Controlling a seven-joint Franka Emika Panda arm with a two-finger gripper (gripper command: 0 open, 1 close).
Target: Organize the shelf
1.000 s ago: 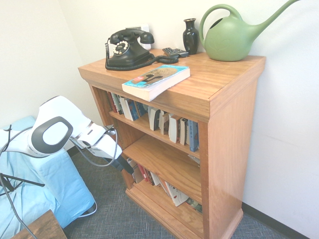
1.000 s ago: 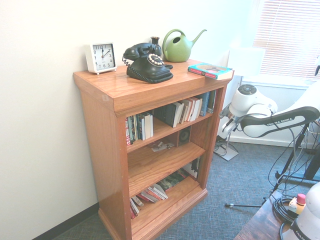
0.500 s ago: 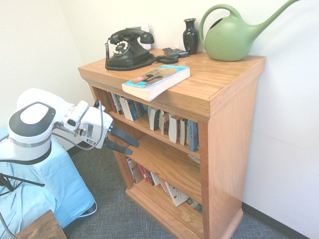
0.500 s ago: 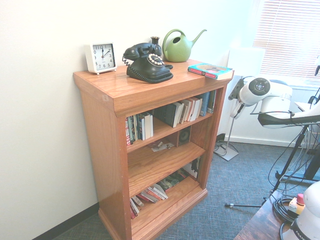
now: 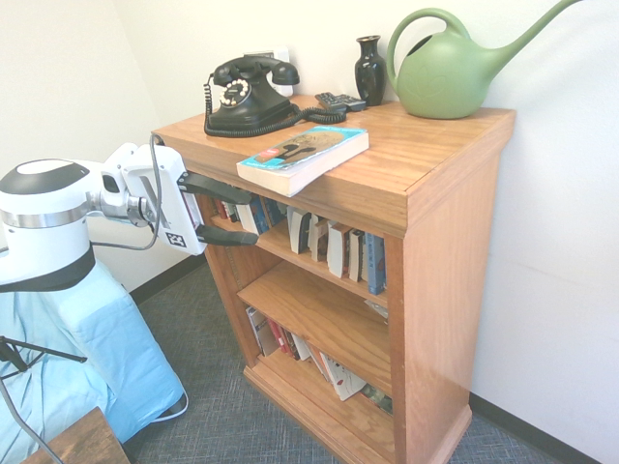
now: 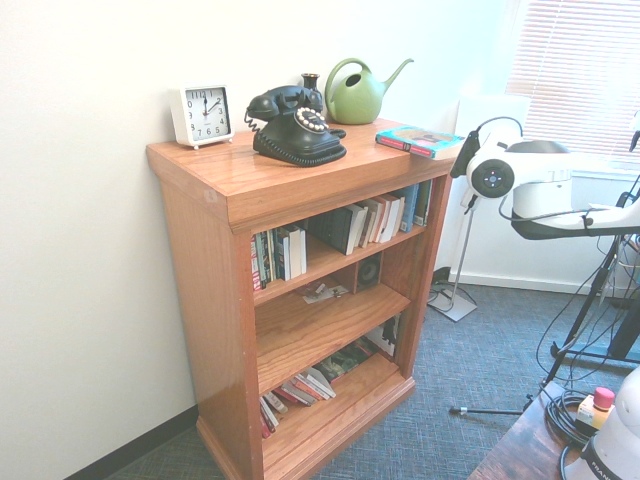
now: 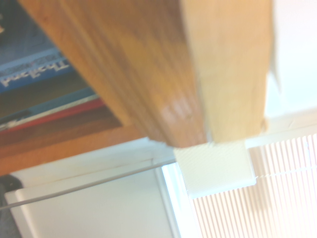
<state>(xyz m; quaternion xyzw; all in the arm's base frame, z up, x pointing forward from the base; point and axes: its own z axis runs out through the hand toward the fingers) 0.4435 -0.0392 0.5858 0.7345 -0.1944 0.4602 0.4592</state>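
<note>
Honey-brown wood filled most of what I saw: the shelf (image 5: 426, 251) stood against the white wall, its three tiers facing the room. My gripper (image 5: 244, 211) hung level with the top tier at the shelf's front corner, its two dark fingers (image 5: 215, 185) spread apart and grasping nothing, one above the other, pointing in at the books (image 5: 334, 246) leaning there. On the shelf's top a paperback (image 5: 302, 157) lay flat, overhanging the front edge. Behind it sat a black rotary telephone (image 5: 247, 95), and along the back edge a dark vase (image 5: 369, 70) and a green watering can (image 5: 450, 72) in the corner. From the opposite side I also saw a white clock (image 6: 201, 114) at the far back corner. My wrist view gave the shelf's blurred wood, some book spines and the window blinds.
</note>
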